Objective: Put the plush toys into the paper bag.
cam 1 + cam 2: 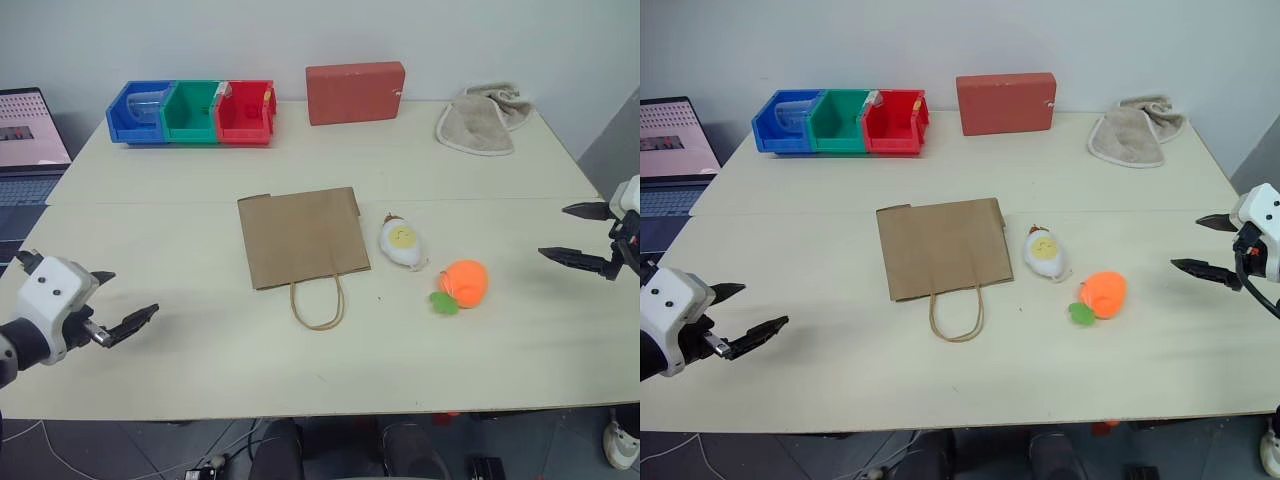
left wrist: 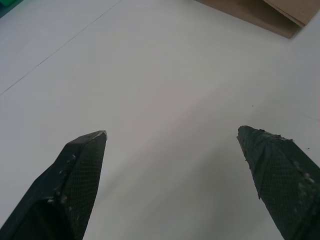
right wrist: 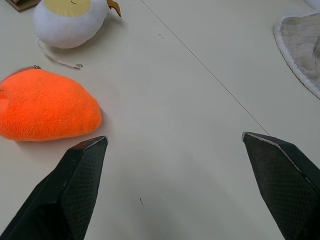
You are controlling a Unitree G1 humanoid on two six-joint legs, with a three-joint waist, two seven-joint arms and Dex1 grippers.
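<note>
The orange fruit plush point(image 1: 465, 282) lay on the table point(image 1: 180, 200) at nine o'clock of the wide-open, empty right gripper point(image 1: 578, 236); the left gripper point(image 1: 125, 300), likewise open and empty, was farther off.

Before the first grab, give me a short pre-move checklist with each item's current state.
1. Left gripper open, holding nothing: ok.
2. Right gripper open, holding nothing: ok.
3. Egg plush and orange fruit plush lying free on the table, nothing on top: ok.
4. Paper bag open to receive toys: not ok, it lies flat.
5. Cord handle clear of the toys: ok.
</note>
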